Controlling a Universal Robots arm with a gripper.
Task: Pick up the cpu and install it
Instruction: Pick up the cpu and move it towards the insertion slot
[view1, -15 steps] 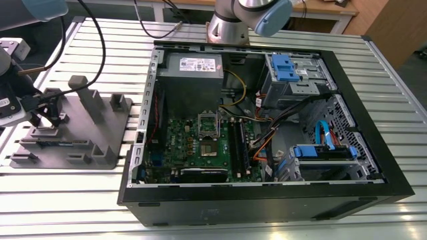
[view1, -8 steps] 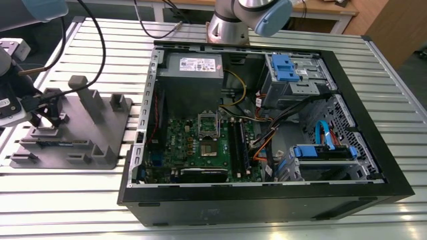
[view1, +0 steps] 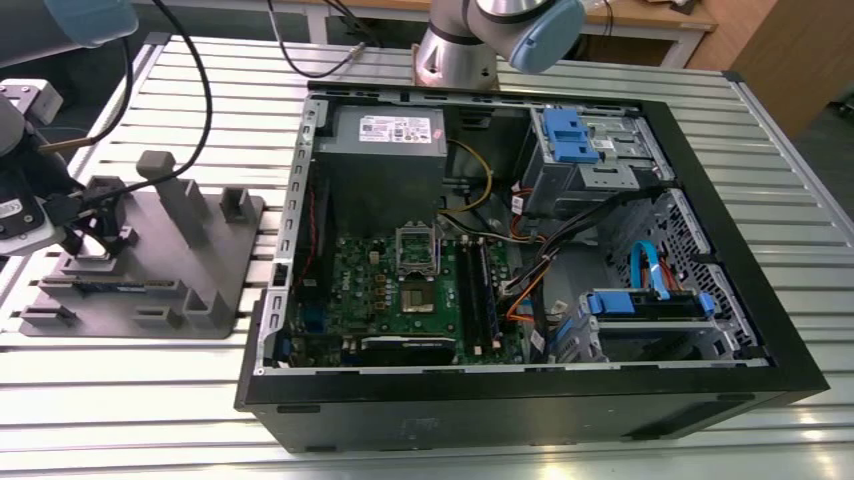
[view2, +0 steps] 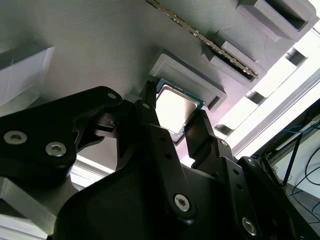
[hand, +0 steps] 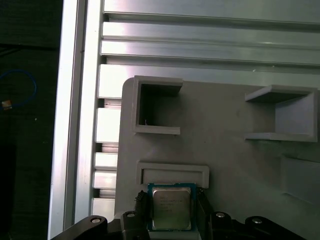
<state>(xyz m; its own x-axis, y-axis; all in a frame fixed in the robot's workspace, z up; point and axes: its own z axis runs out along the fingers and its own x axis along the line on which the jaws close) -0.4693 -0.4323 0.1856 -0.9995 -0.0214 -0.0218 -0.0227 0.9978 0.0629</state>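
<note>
First wrist view: tool (hand: 171, 201) pinches silvery sq cpu (hand: 170, 210) w/ teal rim.

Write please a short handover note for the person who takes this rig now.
Hand: around the cpu, at the grey fixture on the exterior view's left; grip cannot be confirmed.
Cpu: at the fixture, beside a raised frame.
Done: hand is at the cpu.
Left: cpu not yet on the green motherboard in the open case.
</note>
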